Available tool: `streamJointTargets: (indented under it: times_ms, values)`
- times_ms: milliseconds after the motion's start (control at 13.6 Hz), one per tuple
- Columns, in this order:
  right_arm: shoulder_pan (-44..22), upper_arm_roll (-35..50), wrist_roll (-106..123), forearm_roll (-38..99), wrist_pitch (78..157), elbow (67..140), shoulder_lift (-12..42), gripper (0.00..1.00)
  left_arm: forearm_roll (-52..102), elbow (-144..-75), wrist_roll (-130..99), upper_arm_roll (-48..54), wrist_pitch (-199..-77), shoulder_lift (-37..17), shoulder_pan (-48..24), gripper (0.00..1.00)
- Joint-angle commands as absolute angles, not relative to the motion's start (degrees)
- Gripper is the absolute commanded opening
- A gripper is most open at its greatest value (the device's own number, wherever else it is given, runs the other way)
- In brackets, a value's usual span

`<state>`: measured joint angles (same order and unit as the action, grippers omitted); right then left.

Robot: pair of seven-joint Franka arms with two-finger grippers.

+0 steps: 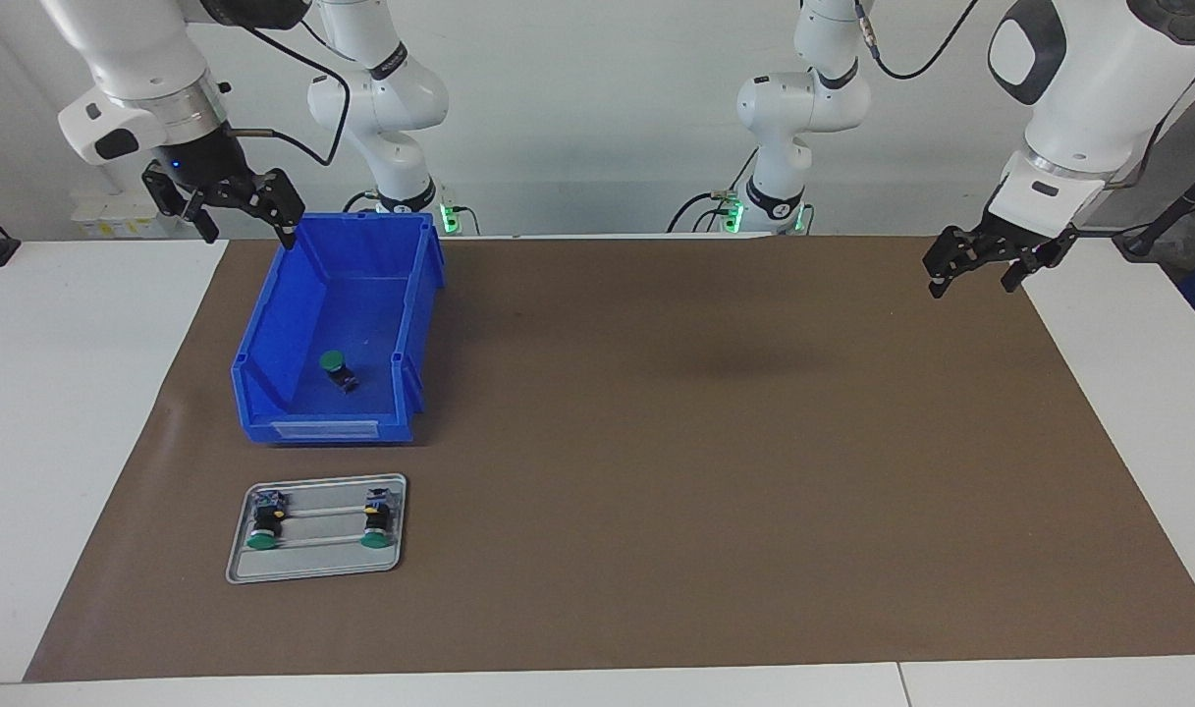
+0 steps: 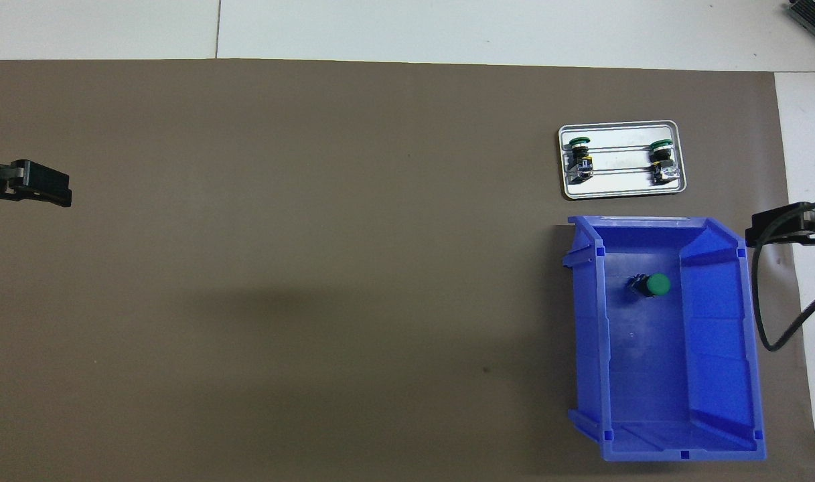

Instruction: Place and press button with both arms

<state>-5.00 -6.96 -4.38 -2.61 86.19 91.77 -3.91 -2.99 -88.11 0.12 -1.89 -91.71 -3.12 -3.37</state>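
Note:
A button [image 1: 338, 370] [image 2: 651, 286] with a green cap and black body lies tilted on the floor of the blue bin [image 1: 322, 429] [image 2: 722, 335]. My right gripper [image 1: 246, 231] [image 2: 782, 227] hangs open in the air over the bin's corner at the right arm's end, holding nothing. My left gripper [image 1: 972, 285] [image 2: 39, 184] hangs open over the brown mat's edge at the left arm's end, also with nothing in it. Neither gripper touches the button.
A grey metal tray [image 1: 312, 565] [image 2: 621, 191] lies just farther from the robots than the bin. Two more green-capped buttons [image 1: 263, 520] [image 1: 376, 517] rest on its rails. A brown mat [image 1: 705, 442] covers the table's middle.

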Motion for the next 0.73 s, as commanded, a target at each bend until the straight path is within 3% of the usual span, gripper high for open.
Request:
streamJointTargets:
  times_ms: [0, 660]
  values:
    - [-3.70, -6.16, -4.04, -2.46, 85.26, 90.70, -3.08, 1.00, -3.96, -90.09, -0.44, -1.76, -92.64, -1.49, -3.25, 1.00]
    - [-4.13, -4.83, -4.13, -2.81, 83.67, 90.53, -3.43, 1.00, -3.96, -90.09, -0.44, -1.76, -92.64, -1.49, -3.25, 1.00]
